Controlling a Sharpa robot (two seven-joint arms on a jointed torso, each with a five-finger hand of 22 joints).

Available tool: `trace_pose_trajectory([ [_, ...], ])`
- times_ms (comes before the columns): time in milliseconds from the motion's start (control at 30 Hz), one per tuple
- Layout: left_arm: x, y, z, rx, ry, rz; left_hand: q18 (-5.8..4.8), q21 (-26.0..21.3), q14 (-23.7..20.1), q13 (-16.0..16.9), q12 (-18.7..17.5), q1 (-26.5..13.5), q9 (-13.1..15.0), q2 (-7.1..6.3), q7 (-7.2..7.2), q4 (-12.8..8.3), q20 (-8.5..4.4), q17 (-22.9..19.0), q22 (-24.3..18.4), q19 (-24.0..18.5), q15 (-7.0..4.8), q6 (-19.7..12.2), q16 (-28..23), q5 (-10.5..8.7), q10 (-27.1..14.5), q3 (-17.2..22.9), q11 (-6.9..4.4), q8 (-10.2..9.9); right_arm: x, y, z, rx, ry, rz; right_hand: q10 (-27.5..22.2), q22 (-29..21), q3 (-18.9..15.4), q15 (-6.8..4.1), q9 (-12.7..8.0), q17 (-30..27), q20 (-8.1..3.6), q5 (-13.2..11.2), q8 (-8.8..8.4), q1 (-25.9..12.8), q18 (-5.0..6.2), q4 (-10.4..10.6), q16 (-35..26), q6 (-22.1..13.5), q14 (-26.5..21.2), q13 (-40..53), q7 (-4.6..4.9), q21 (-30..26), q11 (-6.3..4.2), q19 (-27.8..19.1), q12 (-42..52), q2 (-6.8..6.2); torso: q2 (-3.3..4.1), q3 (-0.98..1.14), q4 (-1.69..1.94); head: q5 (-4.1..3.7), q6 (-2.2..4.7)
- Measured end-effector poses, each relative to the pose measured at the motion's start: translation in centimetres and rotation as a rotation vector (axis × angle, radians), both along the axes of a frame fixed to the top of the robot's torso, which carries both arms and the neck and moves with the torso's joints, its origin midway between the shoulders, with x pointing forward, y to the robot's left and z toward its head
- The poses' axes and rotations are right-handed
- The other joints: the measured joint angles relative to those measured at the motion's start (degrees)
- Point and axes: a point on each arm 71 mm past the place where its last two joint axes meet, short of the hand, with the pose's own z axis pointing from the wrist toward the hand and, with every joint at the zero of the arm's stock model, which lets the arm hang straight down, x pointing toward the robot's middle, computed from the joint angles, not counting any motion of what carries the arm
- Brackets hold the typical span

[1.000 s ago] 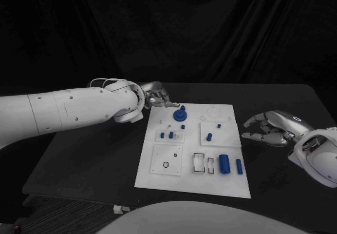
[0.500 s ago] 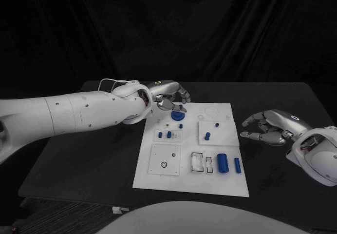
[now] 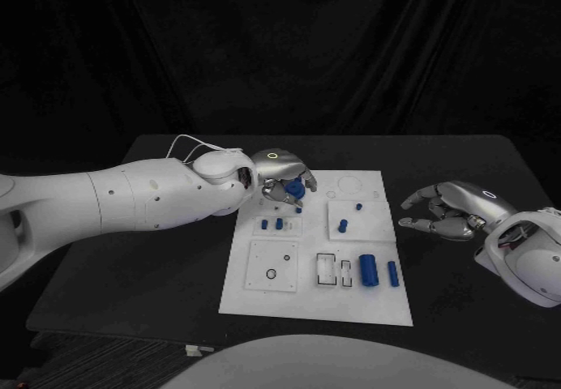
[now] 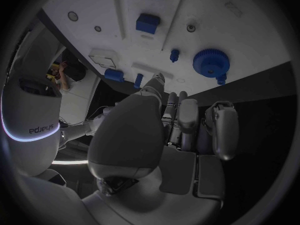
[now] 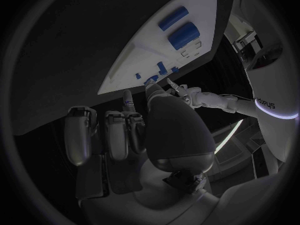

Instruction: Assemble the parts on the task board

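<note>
Overhead, the left hand (image 3: 280, 172) hangs right over the blue gear (image 3: 295, 189) at the task board's (image 3: 315, 308) far edge, fingers curled, gripping nothing; the right hand (image 3: 450, 212) waits off the board, empty. At the left wrist, the gear (image 4: 210, 62) lies just beyond the fingertips (image 4: 157, 78), untouched.

A black table (image 3: 152, 267) carries the things. A white task board (image 3: 306, 300) lies flat on it about midway between its left and right edges, its long sides running from the near edge toward the far edge
</note>
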Motion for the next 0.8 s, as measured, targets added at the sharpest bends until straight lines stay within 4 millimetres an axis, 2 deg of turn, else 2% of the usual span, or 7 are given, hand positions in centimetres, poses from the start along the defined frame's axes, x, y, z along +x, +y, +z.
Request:
trace_pose_trajectory([
  [67, -0.1, 0.0, -0.1, 0.015, -0.004, -0.005, 0.00, 0.0, -0.1, -0.2, 0.0, -0.1, -0.3, -0.15, 0.29, 0.0, 0.00, -0.1, 0.0, 0.0, -0.18, 0.3, 0.0, 0.00, 0.4, 0.2, -0.36, 0.0, 0.0, 0.0, 0.0, 0.000, 0.000, 0.000, 0.0, 0.0, 0.0, 0.00, 0.0, 0.0, 0.00, 0.0, 0.00, 0.0, 0.00, 0.0, 0.0, 0.0, 0.0, 0.0, 0.00, 0.0, 0.00, 0.0, 0.0, 0.00, -0.01, 0.00, 0.00, 0.03, 0.00],
  [233, -0.2, 0.0, -0.6, 0.068, -0.014, -0.014, -0.01, 0.0, 0.0, -0.7, 0.0, -0.3, -1.1, -0.30, 1.02, -0.5, 0.00, -0.4, 0.0, 0.0, -0.39, 1.4, 0.0, 0.95, 1.6, 0.8, -0.47, 0.0, 0.0, 0.0, 0.0, 0.000, 0.000, 0.000, 0.0, 0.0, 0.0, 0.00, 0.0, 0.0, 0.00, 0.0, 0.00, 0.0, 0.00, 0.0, 0.0, 0.0, 0.0, 0.0, 0.00, 0.0, 0.00, 0.0, 0.0, 0.00, -0.01, 0.00, 0.07, 0.19, 0.00],
  [467, -0.3, 0.1, -1.0, 0.111, -0.010, -0.012, -0.01, -0.3, 0.2, -1.7, -0.1, -1.0, -2.6, -0.37, 2.13, -0.9, 0.00, -0.7, 0.0, 0.0, -0.17, 3.0, 0.1, 1.39, 3.8, 2.0, 0.44, 0.2, 0.1, 0.1, 0.0, 0.000, 0.000, 0.002, 0.0, 0.0, 0.0, 0.00, 0.0, 0.0, 0.00, 0.0, 0.00, 0.0, 0.00, 0.0, 0.0, 0.0, 0.0, 0.0, 0.00, 0.0, 0.00, 0.0, 0.0, 0.00, -0.03, 0.02, 0.10, 0.41, 0.00],
  [567, -0.4, 0.0, -1.2, 0.123, -0.006, -0.014, -0.01, -0.5, 0.4, -2.6, -0.8, -1.4, -3.7, -0.74, 2.59, -1.2, 0.00, -0.9, 0.0, 0.0, 0.02, 4.0, 0.5, 3.18, 5.3, 3.0, 0.54, 0.2, 0.1, 0.1, 0.0, -0.001, 0.000, 0.002, 0.0, 0.0, 0.0, 0.00, -0.1, 0.0, 0.00, 0.0, 0.00, 0.0, 0.00, 0.0, 0.0, 0.0, 0.0, 0.0, 0.00, 0.0, 0.00, 0.0, 0.0, 0.00, -0.03, 0.02, 0.10, 0.43, 0.00],
  [800, -0.4, -0.4, -1.6, 0.133, -0.006, -0.021, -0.02, -0.5, 0.6, -4.2, -2.0, -1.4, -5.3, -0.74, 2.52, -1.7, 0.00, -0.9, 0.0, 0.0, 0.23, 5.6, 1.0, 5.48, 7.1, 5.2, 0.40, 0.2, 0.1, 0.1, 0.0, -0.001, -0.001, 0.002, 0.0, 0.0, 0.0, 0.00, -0.1, 0.0, 0.00, 0.0, 0.00, 0.0, 0.00, 0.0, 0.0, 0.0, 0.0, 0.0, 0.00, 0.0, 0.00, 0.0, 0.0, 0.00, -0.01, 0.02, 0.08, 0.47, 0.00],
])
